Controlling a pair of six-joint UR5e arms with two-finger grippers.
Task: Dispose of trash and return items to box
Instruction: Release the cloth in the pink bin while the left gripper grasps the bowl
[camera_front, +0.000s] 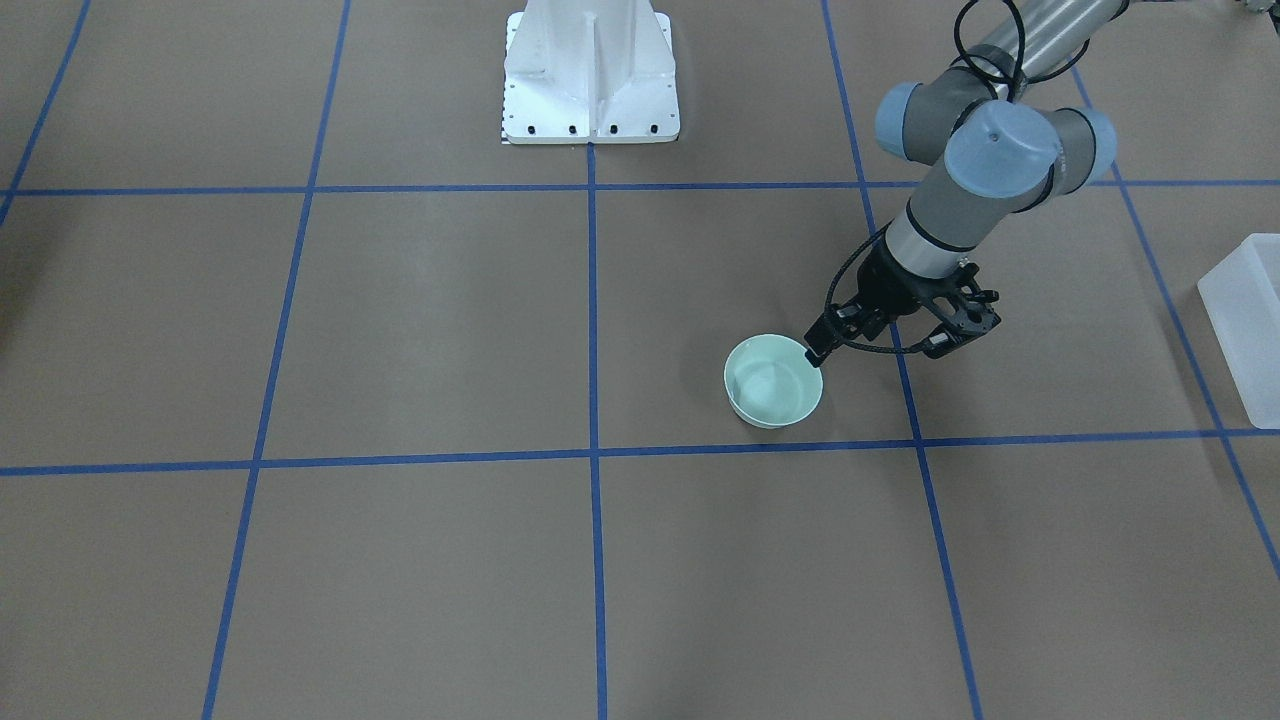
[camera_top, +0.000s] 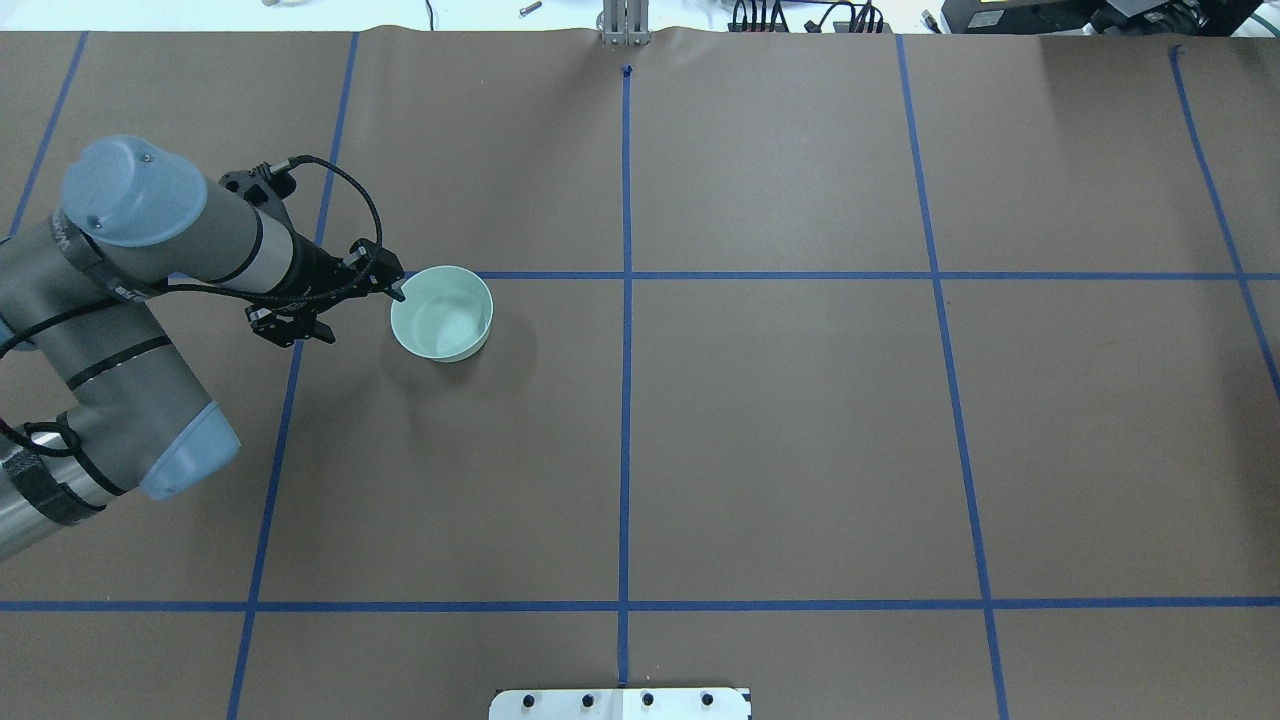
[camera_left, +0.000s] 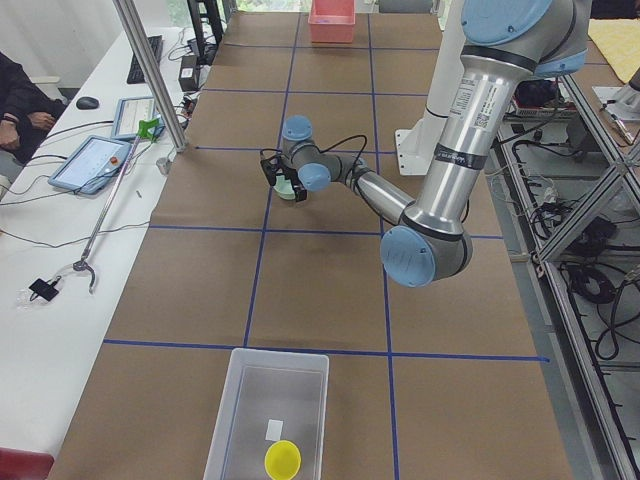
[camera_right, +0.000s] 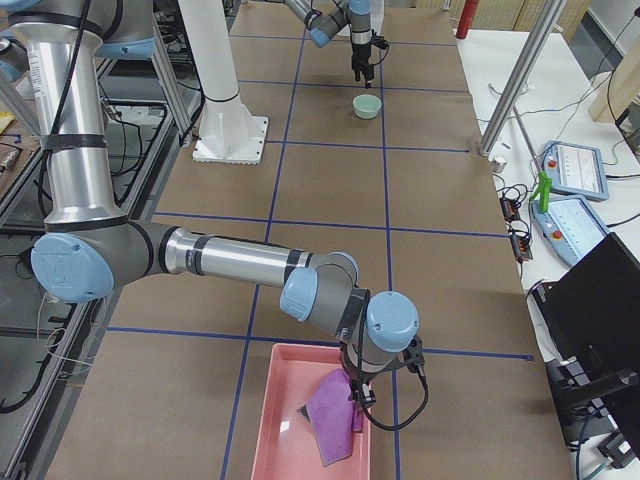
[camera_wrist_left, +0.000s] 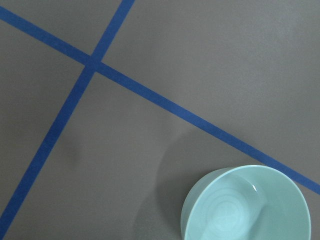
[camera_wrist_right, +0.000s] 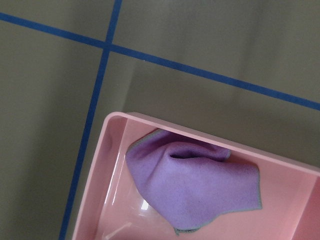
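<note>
Overhead exterior shows the left gripper (camera_top: 398, 292) at the near rim of the mint-green bowl (camera_top: 442, 313), though its open fingers do not pinch that rim. Yellow cup (camera_left: 282, 459) sits inside the frosted bin (camera_left: 232, 400). The right gripper (camera_right: 353, 400), its jaw state unclear, hangs over a pink tray (camera_right: 280, 420) holding a purple cloth (camera_right: 335, 415).

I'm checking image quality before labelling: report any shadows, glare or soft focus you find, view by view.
Left wrist view: the mint-green bowl casts a soft shadow toward the left, with a small bright glint inside it. Right wrist view: a white glare spot on the pink tray floor beside the purple cloth; edges look slightly soft. Front-facing view: even light, with darkening at the left edge of the table.
</note>
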